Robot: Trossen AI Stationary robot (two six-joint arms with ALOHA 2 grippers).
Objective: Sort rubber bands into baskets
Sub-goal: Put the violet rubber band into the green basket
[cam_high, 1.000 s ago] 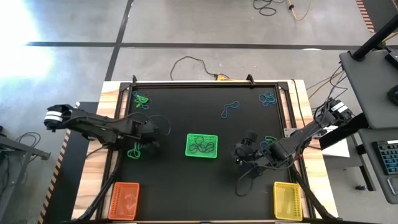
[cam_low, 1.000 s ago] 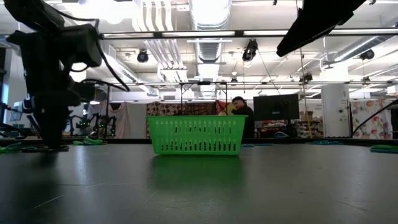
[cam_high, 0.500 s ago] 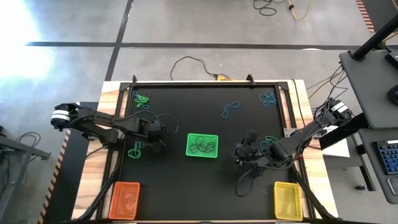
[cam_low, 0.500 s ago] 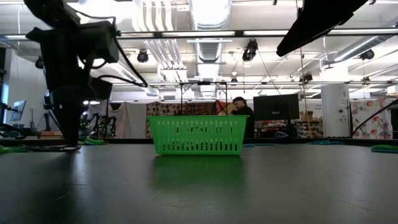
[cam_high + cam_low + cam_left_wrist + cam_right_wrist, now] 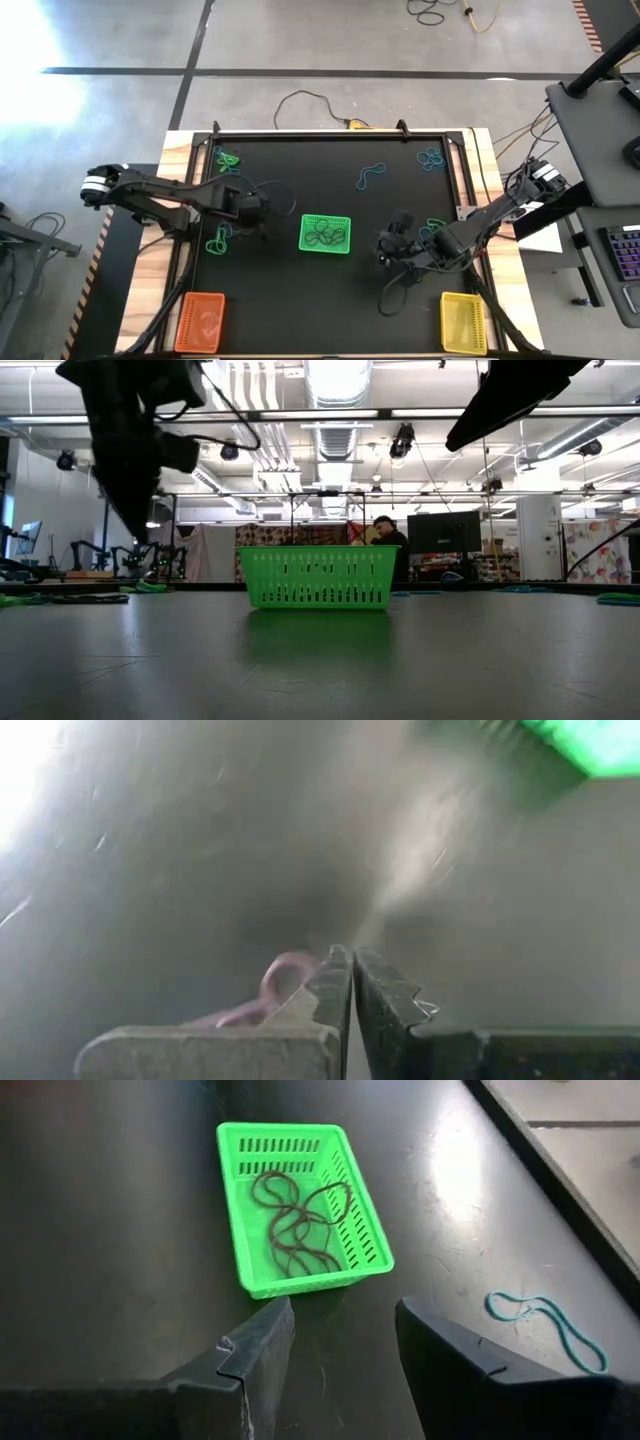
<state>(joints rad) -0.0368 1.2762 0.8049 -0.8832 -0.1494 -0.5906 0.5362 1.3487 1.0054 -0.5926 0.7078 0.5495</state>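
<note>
Lifted off the table since a moment ago, the left gripper (image 5: 350, 982) appears to pinch a reddish rubber band (image 5: 275, 988), left of the green basket (image 5: 325, 233), so a drop looks next, while the right gripper (image 5: 335, 1342) waits spread wide.

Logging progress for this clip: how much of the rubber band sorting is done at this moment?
Done: the green basket holds several bands; the orange and yellow baskets look empty. In hand: the left claw is shut, with a thin pinkish loop beside its tips, lifted left of the green basket. The right claw waits open. Left: green bands and blue bands on the mat.
</note>
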